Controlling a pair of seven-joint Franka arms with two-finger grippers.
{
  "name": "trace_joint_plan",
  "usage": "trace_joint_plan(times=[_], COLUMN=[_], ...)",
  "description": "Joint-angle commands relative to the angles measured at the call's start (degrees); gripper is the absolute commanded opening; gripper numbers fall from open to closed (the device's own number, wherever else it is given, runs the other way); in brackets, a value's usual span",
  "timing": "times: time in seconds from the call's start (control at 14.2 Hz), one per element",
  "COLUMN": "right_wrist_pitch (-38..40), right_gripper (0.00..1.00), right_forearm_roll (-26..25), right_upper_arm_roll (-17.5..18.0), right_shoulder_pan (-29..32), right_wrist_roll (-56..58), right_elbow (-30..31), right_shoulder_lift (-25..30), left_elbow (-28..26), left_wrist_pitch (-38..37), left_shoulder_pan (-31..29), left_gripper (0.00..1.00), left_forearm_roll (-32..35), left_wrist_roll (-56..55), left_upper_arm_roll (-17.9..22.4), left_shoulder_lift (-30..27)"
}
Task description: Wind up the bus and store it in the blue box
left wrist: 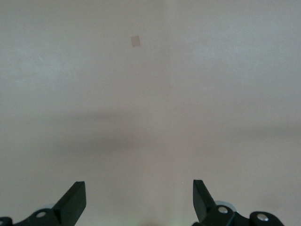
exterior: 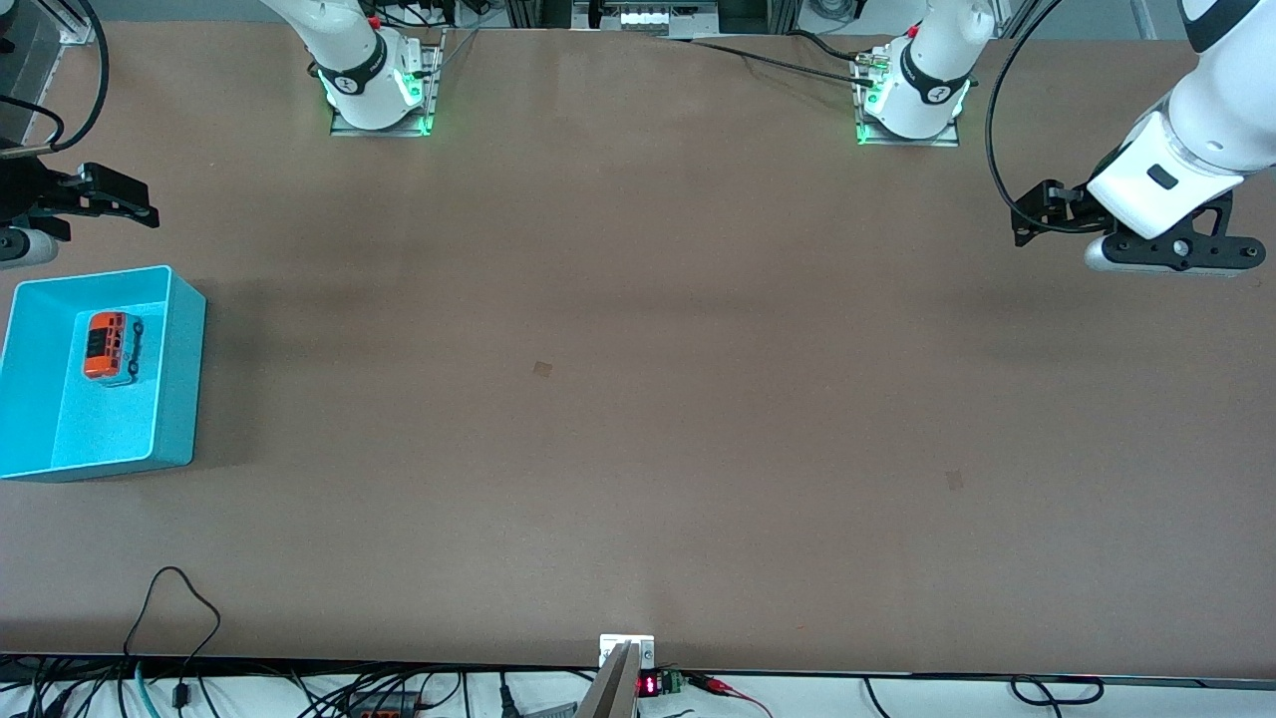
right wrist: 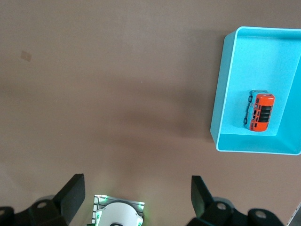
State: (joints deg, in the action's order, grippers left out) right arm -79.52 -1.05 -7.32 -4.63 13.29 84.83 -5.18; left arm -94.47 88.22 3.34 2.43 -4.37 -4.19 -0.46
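both tools wide open, empty: left tool point(left wrist: 139, 200), right tool point(right wrist: 137, 197) over brown table point(exterior: 638, 399); bus point(exterior: 110, 346) in blue box point(exterior: 177, 384).

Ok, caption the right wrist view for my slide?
Bus lies in the blue box; the open right tool holds nothing.

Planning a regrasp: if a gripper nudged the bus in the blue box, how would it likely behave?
The bus has wheels, so it would probably roll. Being small, it likely feels light. The blue box walls should stop it.
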Motion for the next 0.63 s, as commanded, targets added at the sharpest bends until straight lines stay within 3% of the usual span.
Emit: trace_joint_plan(times=[0.0, 0.14, 0.56], right_wrist_pitch=[-0.02, -0.89, -1.96], right_gripper=[1.0, 1.0, 1.0], right_forearm_roll=[-0.36, -0.18, -0.09], right_upper_arm_roll=[-0.32, -0.32, -0.24], right_shoulder_pan=[-0.56, -0.82, -0.82], right_wrist_roll=[-1.33, -10.08, -11.27], right_elbow=[1.39, 1.3, 1.39], right_shoulder_lift=[1.49, 1.4, 1.4], left_elbow=[0.61, 0.61, 0.61], left_wrist_pitch=[-0.95, -0.95, -0.95], left_shoulder_pan=[-0.08, -0.08, -0.08], left_gripper=[1.0, 1.0, 1.0], left_forearm_roll=[-0.67, -0.67, -0.67], left_wrist_roll=[-0.64, -0.64, -0.64], left_upper_arm_roll=[-0.12, -0.12, -0.12], left_shoulder_lift=[-0.24, -0.24, -0.24])
